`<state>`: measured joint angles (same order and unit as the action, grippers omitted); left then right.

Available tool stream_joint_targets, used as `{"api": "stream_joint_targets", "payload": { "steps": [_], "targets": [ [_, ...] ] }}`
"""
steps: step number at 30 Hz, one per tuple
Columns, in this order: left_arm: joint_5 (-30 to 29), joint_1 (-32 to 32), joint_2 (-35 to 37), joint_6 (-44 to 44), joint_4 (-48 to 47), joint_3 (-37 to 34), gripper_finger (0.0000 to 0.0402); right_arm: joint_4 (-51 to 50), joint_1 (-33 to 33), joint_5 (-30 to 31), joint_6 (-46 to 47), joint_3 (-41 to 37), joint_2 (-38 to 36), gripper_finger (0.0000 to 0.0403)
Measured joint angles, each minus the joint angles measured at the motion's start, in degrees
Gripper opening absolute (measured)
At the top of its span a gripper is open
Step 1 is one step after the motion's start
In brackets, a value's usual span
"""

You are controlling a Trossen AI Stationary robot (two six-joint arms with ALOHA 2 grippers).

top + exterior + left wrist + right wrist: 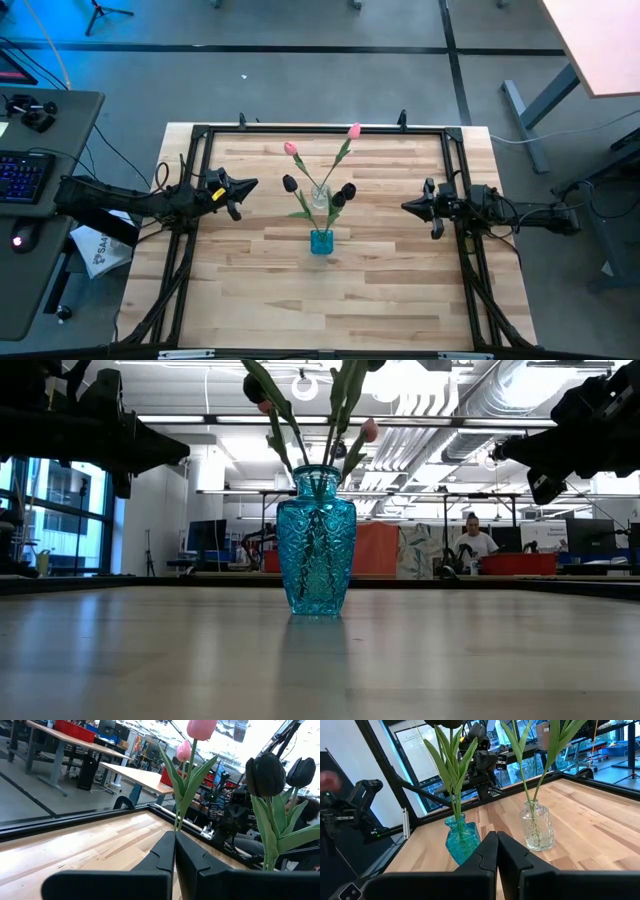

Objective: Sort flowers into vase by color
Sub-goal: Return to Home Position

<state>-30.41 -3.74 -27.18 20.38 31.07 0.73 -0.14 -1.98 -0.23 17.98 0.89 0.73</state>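
Two vases stand on their bases mid-table: a clear glass vase (320, 197) (537, 826) and, nearer the front edge, a blue glass vase (321, 241) (316, 555) (462, 841). Two pink tulips (291, 149) (354, 130) (202, 727) stick by their stems into the clear vase. Dark tulips (289, 183) (345, 192) (265, 772) stand in the blue one. My left gripper (252, 185) (174, 855) hovers shut to the left of the vases. My right gripper (405, 207) (497, 851) hovers shut to their right. Both hold nothing.
A black frame (320, 130) runs around the wooden table top (320, 300). Bare wood lies in front of the blue vase and on both sides of it. In the low view a person (475, 545) sits far behind the table, and the blue vase hides the clear one.
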Motion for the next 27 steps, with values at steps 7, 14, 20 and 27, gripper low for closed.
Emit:
{"api": "stream_joint_targets", "payload": {
  "steps": [7,14,20,27],
  "targets": [
    [0.0,0.0,0.0,0.0,0.0,0.0,0.0001,0.0,0.0,0.0,0.0,0.0,0.0,0.0000],
    [0.0,0.0,0.1,0.0,-0.1,0.0,0.0001,0.0,0.0,0.0,0.0,0.0,0.0,0.0000],
    [0.9,-0.1,10.0,-10.1,-13.1,0.0,0.0001,0.0,0.0,0.0,0.0,0.0,0.0,0.0000],
    [8.2,0.5,26.6,-17.4,-27.5,0.1,0.0001,0.0,0.0,0.1,0.0,0.0,0.0,0.0000]
  ]
}}
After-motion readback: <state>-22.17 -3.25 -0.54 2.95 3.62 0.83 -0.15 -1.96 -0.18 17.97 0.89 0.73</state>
